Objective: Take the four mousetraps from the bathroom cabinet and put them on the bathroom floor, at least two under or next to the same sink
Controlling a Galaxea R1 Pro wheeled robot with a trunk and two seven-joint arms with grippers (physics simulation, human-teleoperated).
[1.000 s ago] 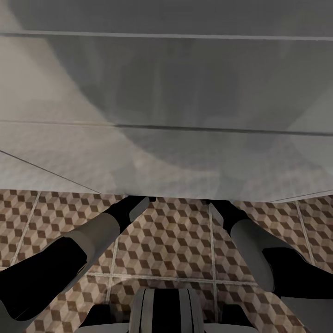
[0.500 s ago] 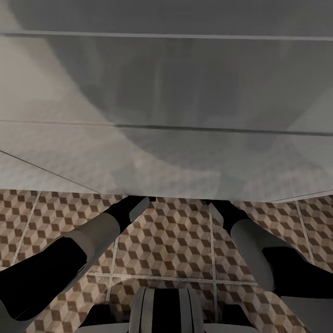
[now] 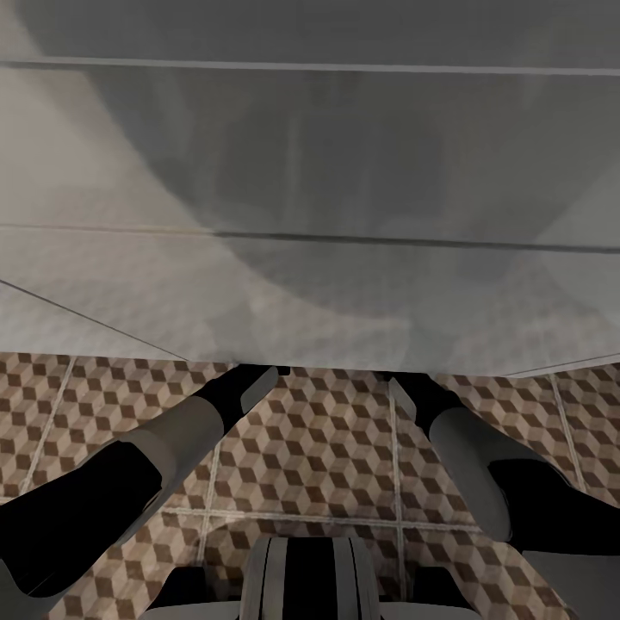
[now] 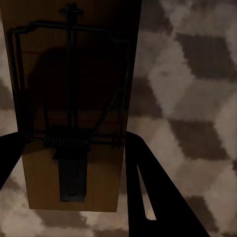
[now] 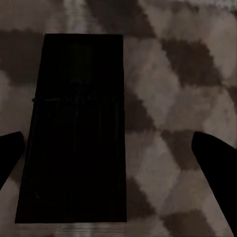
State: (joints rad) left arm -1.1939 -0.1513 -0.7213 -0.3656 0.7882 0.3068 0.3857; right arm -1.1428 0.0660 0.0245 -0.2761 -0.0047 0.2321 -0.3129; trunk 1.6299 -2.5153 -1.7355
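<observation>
Comparison of the head view with the two earlier pictures finds no change: both arms, the floor tiles and the pale surface above sit in the same places.

Nearest the camera, at the bottom centre of the head view, is the robot's own trunk (image 3: 308, 579). The left arm (image 3: 129, 469) runs from the lower left toward the centre, and the right arm (image 3: 491, 474) from the lower right. Both pass out of sight under the edge of a broad grey-white surface (image 3: 310, 215) that fills the upper part of the frame; its identity cannot be told. Between the arms lies the bathroom floor (image 3: 319, 448), with its cube-pattern tiles and pale grout lines.

In the left wrist view, the left gripper (image 4: 69, 163) holds a mousetrap (image 4: 74, 103) tilted above the tiles: an orange-brown board with a dark wire frame, coil spring and a dark tab. The fingers (image 4: 148, 192) press on either side of the board.

In the right wrist view, the right gripper (image 5: 111, 163) stands wide open, its fingertips (image 5: 217, 163) well apart at the frame edges. A second mousetrap (image 5: 76, 128) is dropping toward the floor between them, in deep shadow, nearer one finger, its wire parts barely visible.
</observation>
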